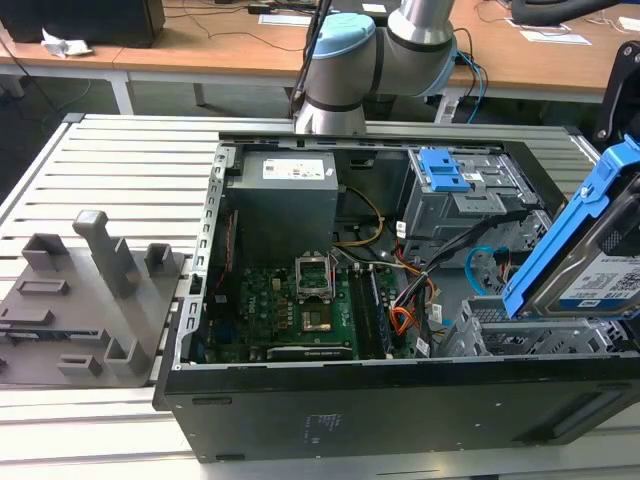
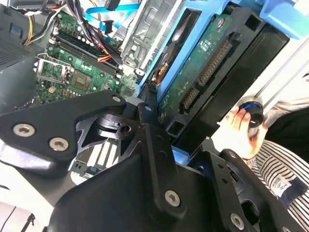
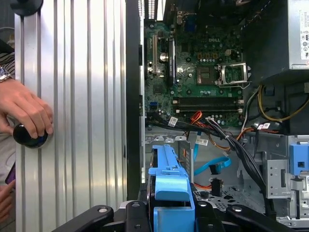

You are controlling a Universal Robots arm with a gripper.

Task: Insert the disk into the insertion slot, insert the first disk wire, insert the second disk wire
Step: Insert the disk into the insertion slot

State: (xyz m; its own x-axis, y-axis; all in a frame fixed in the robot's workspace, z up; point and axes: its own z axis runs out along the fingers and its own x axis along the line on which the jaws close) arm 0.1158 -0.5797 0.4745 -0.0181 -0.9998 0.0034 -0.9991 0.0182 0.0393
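Black, bolted linkage plates of the gripper (image 3: 170, 213) sit closest in both wrist views, clamped on the disk (image 3: 168, 180), with the bright blue plastic carrier pinched between them. In the second wrist view the disk's underside shows: a green circuit board with rows of connector pins inside the blue frame. In the exterior view the disk hangs tilted at the view's right edge, white-and-blue label up, above the insertion slot (image 1: 520, 335), a bay of grey perforated sheet metal; disk and slot are apart.

Just beside the slot, the second disk wire (image 1: 483, 258) curves in a slim light blue loop, and the first disk wire (image 3: 195, 117) is a thin orange-red bundle among black cables. Beyond them lie the green motherboard (image 1: 300, 310), the boxy grey power supply (image 1: 285, 205) and the taller cage (image 1: 470, 205) with blue latches, all inside the black case (image 1: 400, 400). On the ribbed aluminium table (image 3: 77, 96) a hand (image 3: 26, 113) grips a round black knob (image 3: 30, 136).
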